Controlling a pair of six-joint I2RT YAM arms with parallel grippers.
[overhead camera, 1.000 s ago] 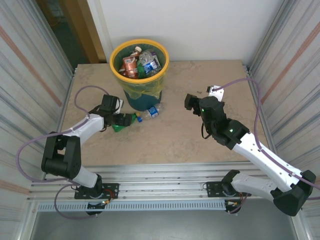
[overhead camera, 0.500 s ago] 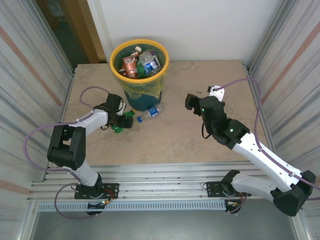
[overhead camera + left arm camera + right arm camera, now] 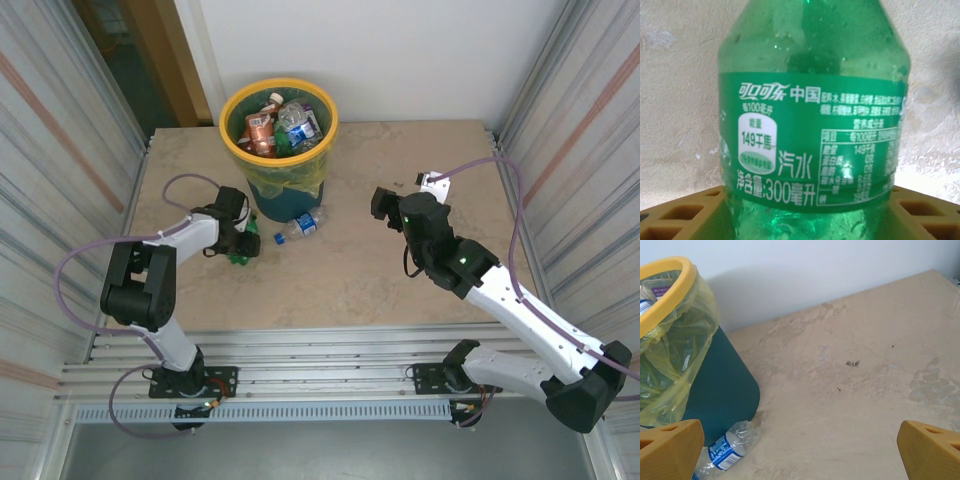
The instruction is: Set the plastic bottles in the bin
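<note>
- The bin (image 3: 279,84) is at the far side of the worktop (image 3: 350,285), bag-lined, with crushed bottles inside: a brown-orange one (image 3: 260,130), clear ones (image 3: 297,118), some green.
- My left jaws flank the green bottle (image 3: 812,125) on the worktop, left of the bin base. The pads (image 3: 700,205) are at its sides; cannot tell if pinching.
- A clear blue-label bottle (image 3: 302,224) lies against the bin base.
- My right jaws are spread wide, empty.

The middle and right of the worktop (image 3: 350,275) are left bare. The far left is blocked by the bin (image 3: 229,128), with a clear bottle (image 3: 301,224) at its foot and a green bottle (image 3: 240,253) nearby. Both sides are closed by ribbed walls (image 3: 60,150).
</note>
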